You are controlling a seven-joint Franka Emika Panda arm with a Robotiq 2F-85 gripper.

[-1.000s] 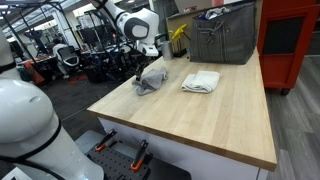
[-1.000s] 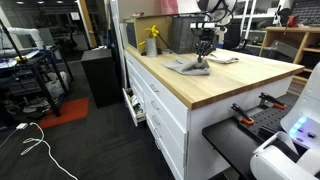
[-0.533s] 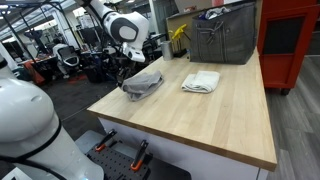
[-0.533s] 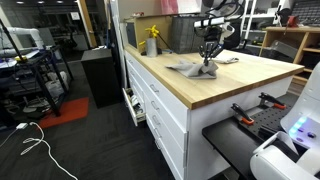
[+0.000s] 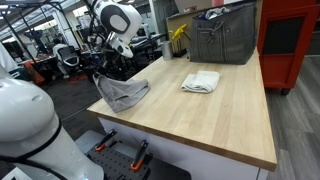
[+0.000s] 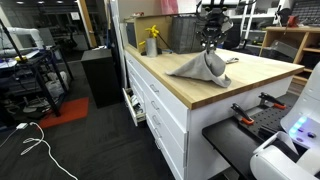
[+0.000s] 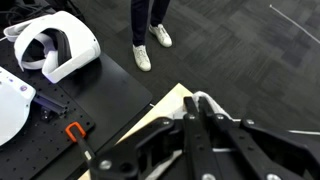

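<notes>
A grey cloth [image 5: 126, 93] hangs from my gripper [image 5: 106, 73] over the near left corner of the wooden table [image 5: 200, 125], its lower part resting on the wood. In an exterior view the gripper [image 6: 211, 46] pinches the cloth [image 6: 198, 68] at its peak, so it drapes like a tent. The wrist view shows the jaws close together with a pale fold of cloth [image 7: 205, 100] between the tips, above the table corner [image 7: 170, 100]. A folded white towel [image 5: 201, 81] lies apart on the table, beyond the grey cloth.
A grey fabric bag [image 5: 222, 38] and a yellow object [image 5: 178, 37] stand at the table's back. The table edge is close to the gripper. Below, a white headset [image 7: 55, 50] lies on a black mat, and a person's white shoes [image 7: 150, 45] are on the floor.
The gripper has carried the grey cloth away from the white towel toward the table's corner and raised it, so the cloth now hangs stretched from the fingers.
</notes>
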